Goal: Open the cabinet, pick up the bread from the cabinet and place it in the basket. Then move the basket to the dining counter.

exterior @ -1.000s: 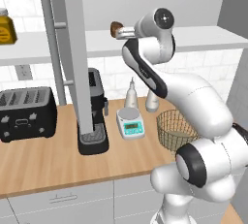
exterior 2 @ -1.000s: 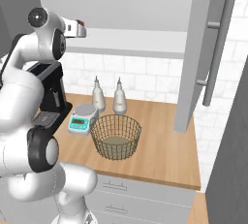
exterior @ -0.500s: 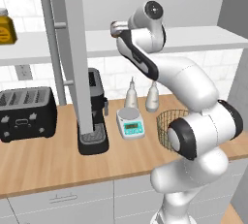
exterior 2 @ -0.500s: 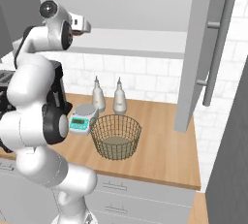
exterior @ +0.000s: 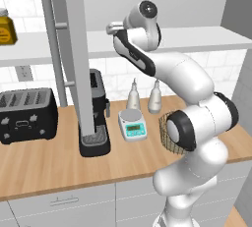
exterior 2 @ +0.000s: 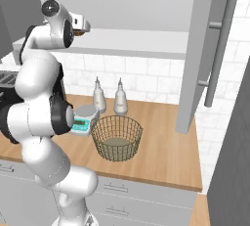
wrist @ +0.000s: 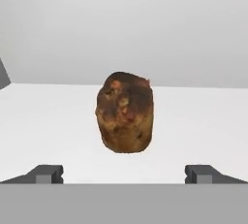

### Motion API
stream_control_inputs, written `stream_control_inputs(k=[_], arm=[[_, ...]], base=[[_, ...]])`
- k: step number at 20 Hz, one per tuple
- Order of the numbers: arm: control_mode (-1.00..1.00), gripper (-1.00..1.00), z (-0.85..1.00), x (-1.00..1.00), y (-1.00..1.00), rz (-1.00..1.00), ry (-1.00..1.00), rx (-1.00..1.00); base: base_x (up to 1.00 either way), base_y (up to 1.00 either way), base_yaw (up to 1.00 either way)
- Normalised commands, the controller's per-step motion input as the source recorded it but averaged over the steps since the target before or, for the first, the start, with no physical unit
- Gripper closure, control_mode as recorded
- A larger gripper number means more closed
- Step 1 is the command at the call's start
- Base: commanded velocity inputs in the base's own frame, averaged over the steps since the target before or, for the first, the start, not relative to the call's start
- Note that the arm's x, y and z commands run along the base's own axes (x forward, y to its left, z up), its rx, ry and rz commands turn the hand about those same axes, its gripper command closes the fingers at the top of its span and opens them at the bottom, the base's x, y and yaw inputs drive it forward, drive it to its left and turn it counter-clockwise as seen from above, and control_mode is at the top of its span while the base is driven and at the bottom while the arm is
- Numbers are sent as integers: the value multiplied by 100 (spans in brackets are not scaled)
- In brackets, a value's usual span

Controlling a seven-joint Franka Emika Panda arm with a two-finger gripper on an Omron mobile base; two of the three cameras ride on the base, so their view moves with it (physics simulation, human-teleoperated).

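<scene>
Arm swinging hand further into light grey wall cabinet (exterior: 69, 49) since earlier frame.

Left base: gripper (exterior: 112, 26) reaching along pale shelf.

Right base: round tan wire basket (exterior 2: 117, 137) sitting empty (awaiting bread).

Hand: jaws spread wide, gripping nothing, lining up on dark brown bread lump (wrist: 125, 112) ahead.

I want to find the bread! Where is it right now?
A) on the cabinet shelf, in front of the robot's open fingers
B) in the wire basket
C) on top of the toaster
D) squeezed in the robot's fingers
A: the bread sits on the pale cabinet shelf, ahead of the open gripper, not yet gripped.
</scene>
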Motion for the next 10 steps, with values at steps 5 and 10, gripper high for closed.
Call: stream_control_inputs(k=[5, 10], arm=[[-100, -100, -6, 40, 2, 4, 0, 0], [-100, -100, -1, 31, 0, 2, 0, 0]], base=[[0, 0, 0], [0, 0, 0]])
